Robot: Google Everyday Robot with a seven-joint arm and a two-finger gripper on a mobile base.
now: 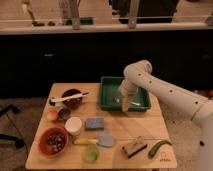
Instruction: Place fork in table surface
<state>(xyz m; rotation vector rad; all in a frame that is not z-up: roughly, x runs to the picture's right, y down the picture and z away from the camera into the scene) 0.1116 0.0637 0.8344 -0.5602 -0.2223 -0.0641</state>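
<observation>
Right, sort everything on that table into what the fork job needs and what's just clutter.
For the job: fork, lying in the green tray; table surface; pincer, open, above the tray near the fork.

Lying about: dark bowl, white-handled utensil, red bowl, white cup, blue sponge, yellow-handled tool, green vegetable.

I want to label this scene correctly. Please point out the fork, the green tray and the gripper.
fork [118,99], camera view, on its shiny middle.
green tray [103,94], camera view, on its left wall.
gripper [125,106], camera view, at its tip, over the tray's front part.
</observation>
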